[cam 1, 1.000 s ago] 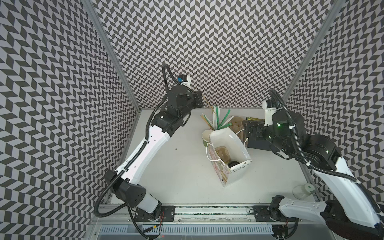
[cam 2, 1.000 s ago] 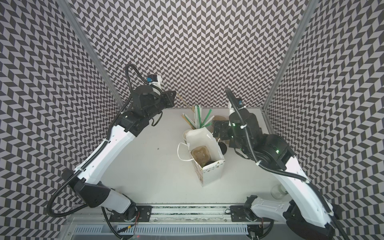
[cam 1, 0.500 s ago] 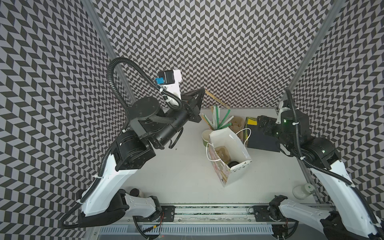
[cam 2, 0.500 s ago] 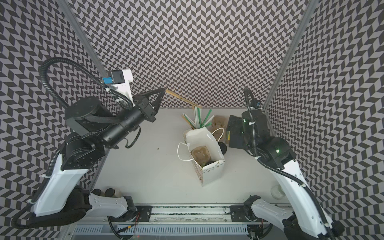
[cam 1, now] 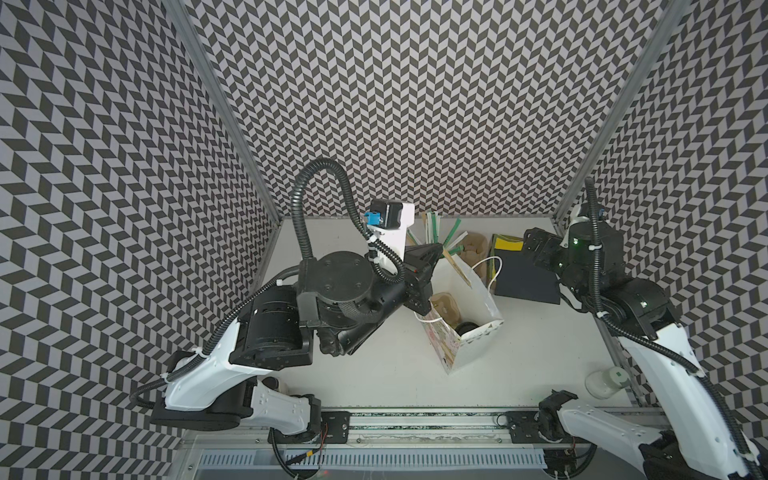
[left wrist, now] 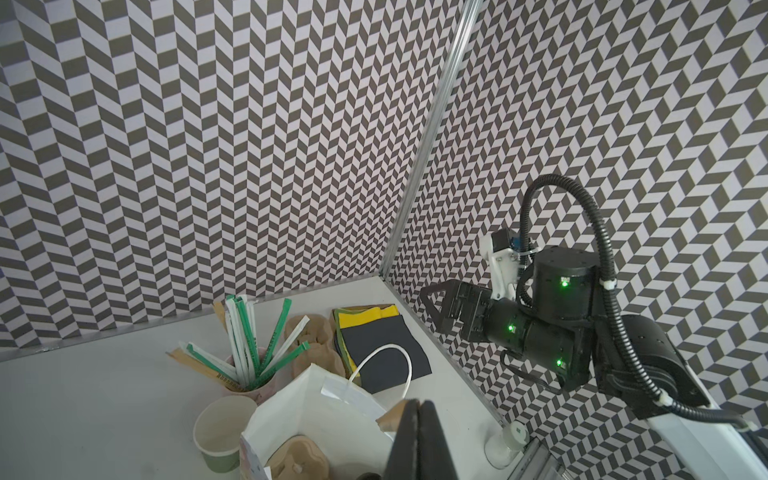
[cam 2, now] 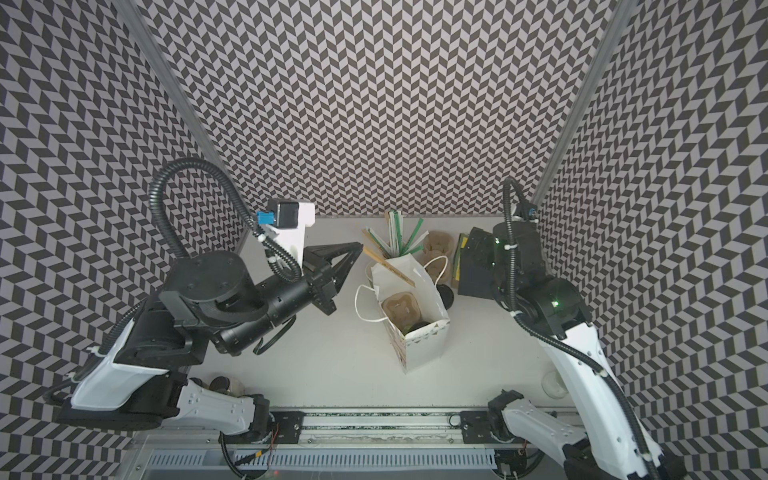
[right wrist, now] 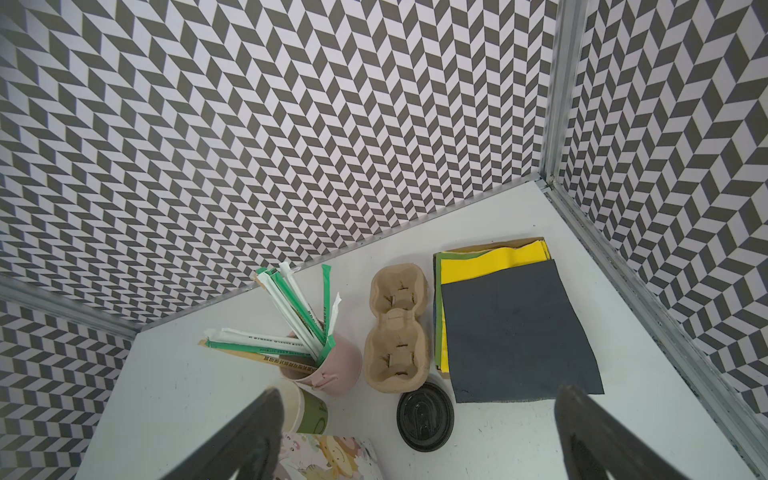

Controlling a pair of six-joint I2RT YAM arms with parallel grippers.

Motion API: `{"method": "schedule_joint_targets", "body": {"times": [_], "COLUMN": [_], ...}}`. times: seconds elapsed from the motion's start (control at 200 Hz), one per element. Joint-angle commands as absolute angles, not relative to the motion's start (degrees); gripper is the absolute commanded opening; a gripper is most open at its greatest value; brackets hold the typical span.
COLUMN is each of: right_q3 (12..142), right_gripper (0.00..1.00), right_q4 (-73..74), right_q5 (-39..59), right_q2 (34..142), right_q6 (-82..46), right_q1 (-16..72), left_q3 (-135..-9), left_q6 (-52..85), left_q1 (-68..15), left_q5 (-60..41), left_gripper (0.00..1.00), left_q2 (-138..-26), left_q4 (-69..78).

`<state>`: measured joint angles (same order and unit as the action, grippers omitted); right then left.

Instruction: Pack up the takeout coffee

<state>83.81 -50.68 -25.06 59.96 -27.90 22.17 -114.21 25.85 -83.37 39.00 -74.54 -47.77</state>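
Though only its round black top shows, the takeout coffee point(cam 1: 467, 328) looks like it is already down inside the white paper bag point(cam 2: 428, 345). It sits next to a brown cup holder point(cam 2: 401, 307) that is in the bag too. So I think the big part of the job is done.

The left claw point(cam 2: 358, 249) is shut tight, just beside the top of the bag. A brown wrapped straw point(cam 2: 392, 271) is held out over the bag's opening, with one end in the claw's tip.

The right claw point(left wrist: 434, 309) is wide open and holds nothing. It hangs above the dark napkin point(right wrist: 515, 332).

What may be left is dropping the straw in and adding a napkin.
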Motion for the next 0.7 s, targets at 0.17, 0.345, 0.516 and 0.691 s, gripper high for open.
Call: {"method": "schedule_joint_targets", "body": {"times": [0.17,0.345,0.516,0.691], "right_q3": [82.18,80.84,79.3,78.29], "right_gripper": [0.99,0.99,0.99,1.0], "right_q4": [-46.27,-45.2,-45.91,-48.5], "right_q5": [-23.04,-19.37,-18.63,-18.65], "right_q2": [58.69,59.06,60.94,67.96], "right_q6": [-29.0,-29.03,-29.59,-32.09], "right_q1": [21.11,19.98,18.47,11.99], "left_q3": [-105.54,-98.18,-89.62,-80.77], "left_q6": [31.55,32.15,30.37,28.63], "left_q1": [-85.17,-85.08,-83.2,-73.91], "left_q5": [42.5,43.73,43.15,30.59], "left_gripper": [0.0,0.0,0.0,0.0], "left_q2": [-72.09,-70.38,-68.77,-68.08], "left_q4": [-49.67,-45.66,-37.52,-29.29]}}
